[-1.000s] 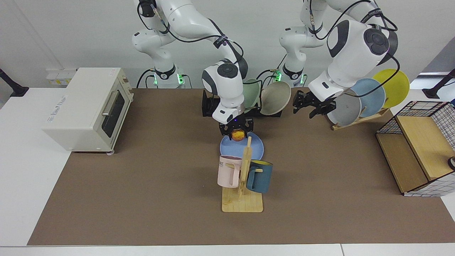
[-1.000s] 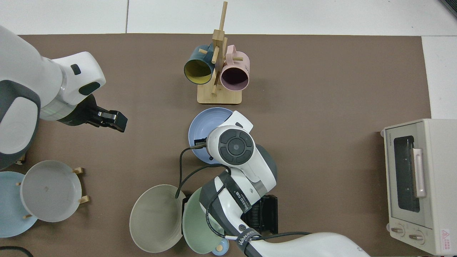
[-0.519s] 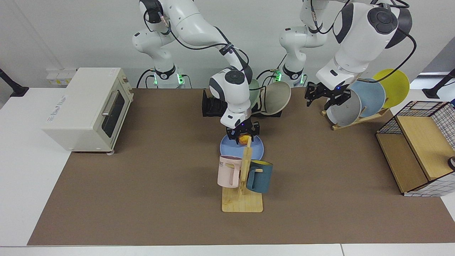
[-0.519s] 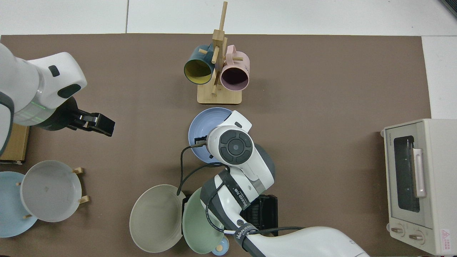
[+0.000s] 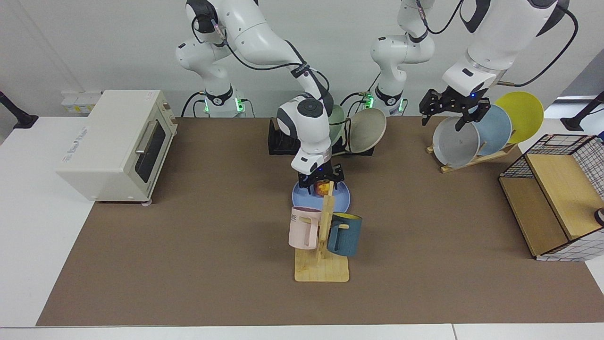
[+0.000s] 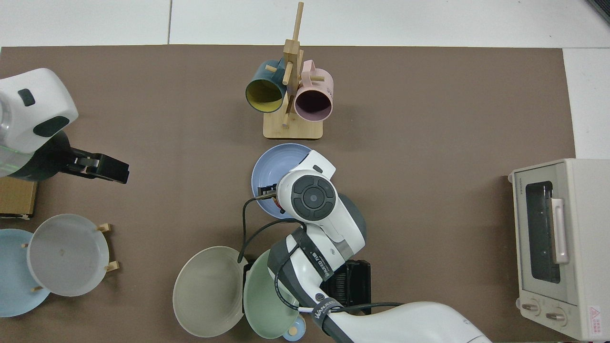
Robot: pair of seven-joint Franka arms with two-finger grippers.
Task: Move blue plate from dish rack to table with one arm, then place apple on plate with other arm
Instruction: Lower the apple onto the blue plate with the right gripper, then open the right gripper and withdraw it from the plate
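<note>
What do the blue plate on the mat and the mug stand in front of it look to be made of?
The blue plate looks like matte ceramic or melamine: even periwinkle colour, no glare, thick rounded rim; the pictures cannot tell which. The mug stand looks like light unpainted wood, perhaps bamboo: pale yellow, with plank lines across its base and plain dowel pegs.

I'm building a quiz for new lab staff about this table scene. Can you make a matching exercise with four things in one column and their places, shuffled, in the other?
Things:
1. apple
2. blue plate
3. pink mug
4. grey plate

Places:
A. leaning in the slanted wooden rack
B. hanging on the wooden mug stand
C. on a plate, just under the open right end effector
D. flat on the table, behind the mug stand

Pairs: 1-C, 2-D, 3-B, 4-A
</note>
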